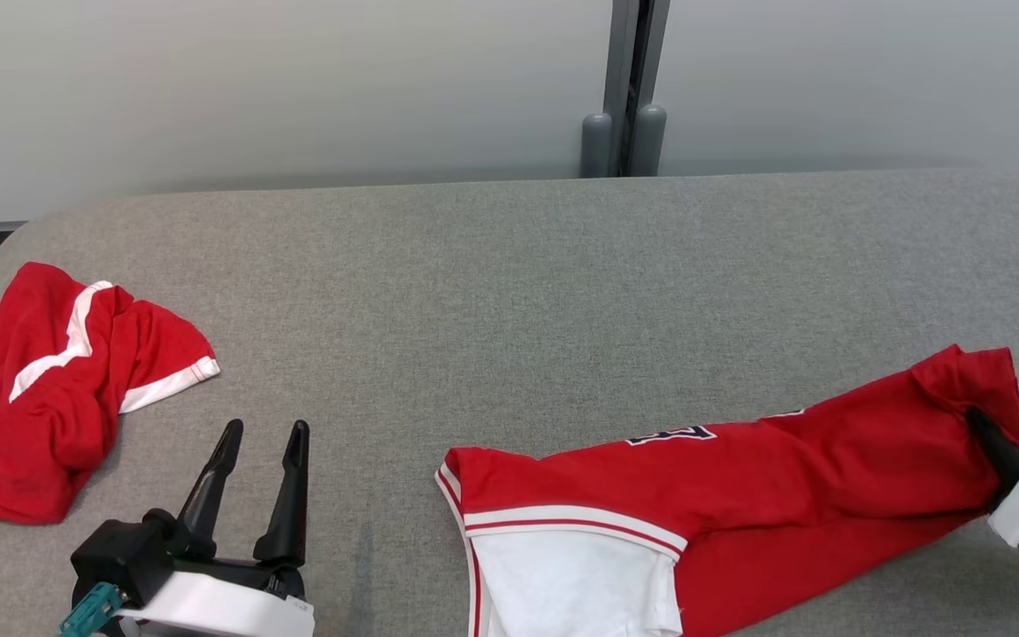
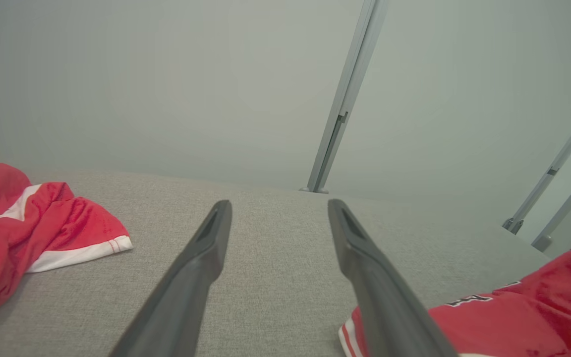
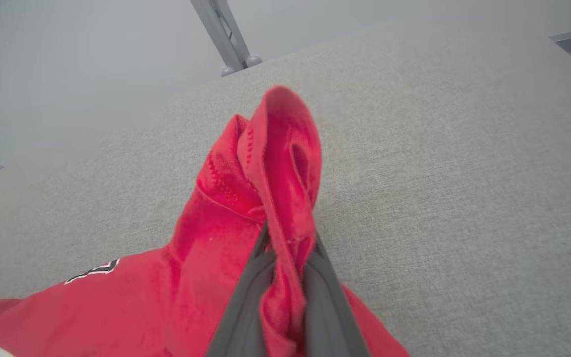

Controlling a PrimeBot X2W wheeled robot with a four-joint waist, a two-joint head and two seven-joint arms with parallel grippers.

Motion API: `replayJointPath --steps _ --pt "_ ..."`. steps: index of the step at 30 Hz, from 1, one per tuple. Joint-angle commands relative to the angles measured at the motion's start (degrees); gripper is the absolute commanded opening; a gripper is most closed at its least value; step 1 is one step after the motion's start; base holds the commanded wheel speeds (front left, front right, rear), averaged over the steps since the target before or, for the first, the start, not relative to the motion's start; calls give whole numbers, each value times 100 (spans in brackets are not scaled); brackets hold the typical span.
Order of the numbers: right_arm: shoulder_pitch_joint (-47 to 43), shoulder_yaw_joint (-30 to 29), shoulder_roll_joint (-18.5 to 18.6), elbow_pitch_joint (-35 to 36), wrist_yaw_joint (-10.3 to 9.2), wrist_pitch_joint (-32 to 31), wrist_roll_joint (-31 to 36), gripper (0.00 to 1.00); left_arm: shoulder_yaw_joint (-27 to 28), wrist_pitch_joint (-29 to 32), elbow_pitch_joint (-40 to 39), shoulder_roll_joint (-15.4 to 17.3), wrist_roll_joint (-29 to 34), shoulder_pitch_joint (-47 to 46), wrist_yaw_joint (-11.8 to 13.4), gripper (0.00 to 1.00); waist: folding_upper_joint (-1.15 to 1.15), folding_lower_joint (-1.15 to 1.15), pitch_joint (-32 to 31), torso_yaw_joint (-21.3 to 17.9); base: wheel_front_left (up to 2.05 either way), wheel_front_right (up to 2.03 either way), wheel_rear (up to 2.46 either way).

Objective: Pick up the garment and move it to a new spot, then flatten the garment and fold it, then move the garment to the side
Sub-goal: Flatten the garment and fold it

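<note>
Jersey (image 1: 784, 478) lies across the lower right of the frame, its long axis rising to the right. The right claw (image 3: 288, 248) pinches its upper right end. The left claw (image 1: 264, 432), wide open and empty, is nearer its other end at lower middle.

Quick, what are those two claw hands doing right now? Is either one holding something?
Left gripper: jaws open, holding nothing.
Right gripper: jaws closed on a bunched end of the red mesh jersey with white trim.
</note>
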State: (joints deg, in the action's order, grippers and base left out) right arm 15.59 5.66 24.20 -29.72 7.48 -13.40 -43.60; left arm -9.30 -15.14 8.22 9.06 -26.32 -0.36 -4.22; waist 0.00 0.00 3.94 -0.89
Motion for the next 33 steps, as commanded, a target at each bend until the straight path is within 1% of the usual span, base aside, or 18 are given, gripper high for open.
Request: replayJointPath --steps 1,4,5,11,13,17,22,26,33 --pt "-134 -52 -15 339 4 -153 -127 0 10 -12 24 30 -8 -17 -15 100 0 0 -42 -19 0 0 0" --pt "-352 -74 -119 1000 4 -411 -385 0 35 -12 30 37 -23 2 -16 100 0 0 -85 -29 0 0 0" --pt "-352 -74 -119 1000 4 -411 -385 0 35 -12 30 37 -23 2 -16 100 0 0 -85 -29 0 0 0" --pt "-786 -10 -406 2357 4 -924 -1046 0 67 -12 48 35 -26 56 -17 100 0 0 -166 15 0 0 0" --pt "-872 86 -532 2673 5 -1058 -1194 0 70 -12 46 30 -26 39 -20 100 0 0 -173 68 0 0 0" --pt "-965 329 -793 3018 5 -1240 -1405 0 78 -12 57 24 -31 21 -25 100 0 0 -162 233 0 0 0" --pt "-980 705 -1115 2944 5 -1370 -1504 0 52 -11 102 -1 -40 -41 -52 100 0 0 -149 537 0 0 0" --pt "-981 1034 -1314 2713 5 -1395 -1558 0 23 -12 156 -22 -35 -86 -73 100 0 0 -154 803 0 0 0" --pt "-783 1394 -1627 2007 7 -1179 -1547 0 -14 -12 255 -64 -34 -163 -117 100 0 0 -149 1166 0 0 0"
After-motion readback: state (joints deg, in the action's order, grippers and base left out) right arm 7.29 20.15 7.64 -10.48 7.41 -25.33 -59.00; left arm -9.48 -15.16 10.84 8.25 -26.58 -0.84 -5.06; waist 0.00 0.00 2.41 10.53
